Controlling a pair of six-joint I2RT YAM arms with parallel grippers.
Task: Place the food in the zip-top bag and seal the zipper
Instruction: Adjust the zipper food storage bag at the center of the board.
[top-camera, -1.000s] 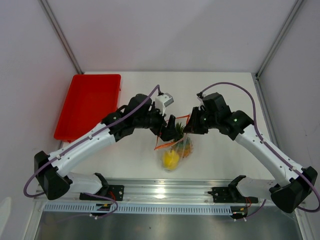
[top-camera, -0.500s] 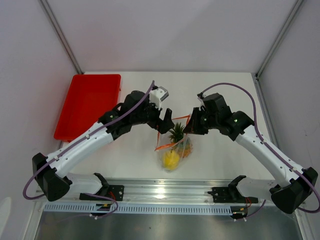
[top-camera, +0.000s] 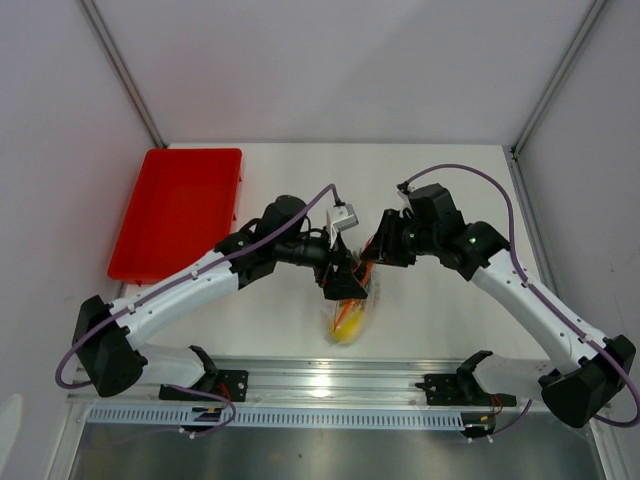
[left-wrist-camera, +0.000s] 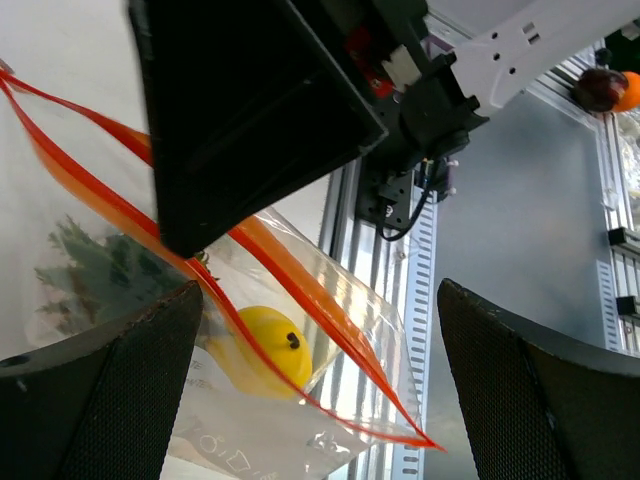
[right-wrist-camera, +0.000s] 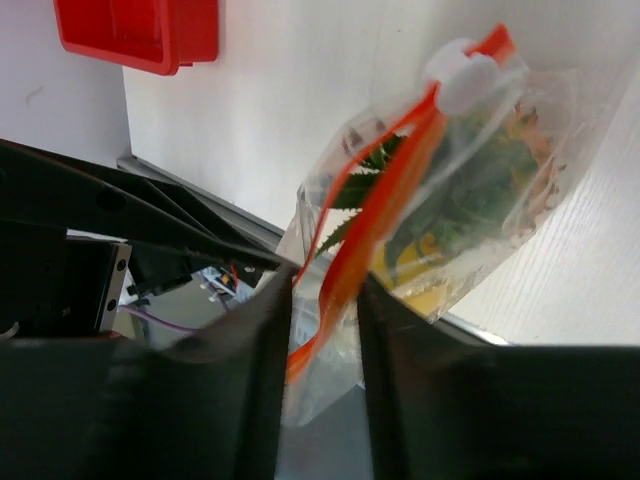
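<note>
Overhead, the zip-top bag (top-camera: 349, 306) hangs near table (top-camera: 440, 310) centre, toward 6 o'clock, with the red tray (top-camera: 175, 210) well apart at 10 o'clock. The right gripper (right-wrist-camera: 325, 280) comes in from 2 o'clock, its fingers slightly parted around the zipper (right-wrist-camera: 385, 190), which runs up between them to a white slider-like lump (right-wrist-camera: 465, 75). The left gripper (left-wrist-camera: 320, 290) comes from 9 o'clock, fingers spread wide with the bag between them and gripping nothing. We see the lemon (left-wrist-camera: 265, 350) low inside and the pineapple crown (right-wrist-camera: 470, 190) behind the plastic; we cannot pick out the round green fruit. From the left wrist the two red strips stand apart, so we judge the mouth unsealed. Risks: the fruit's weight could drag the strip out; the left fingers could close on one strip only, or on the plastic below, leaving a gap; tilting the open mouth could spill fruit.
</note>
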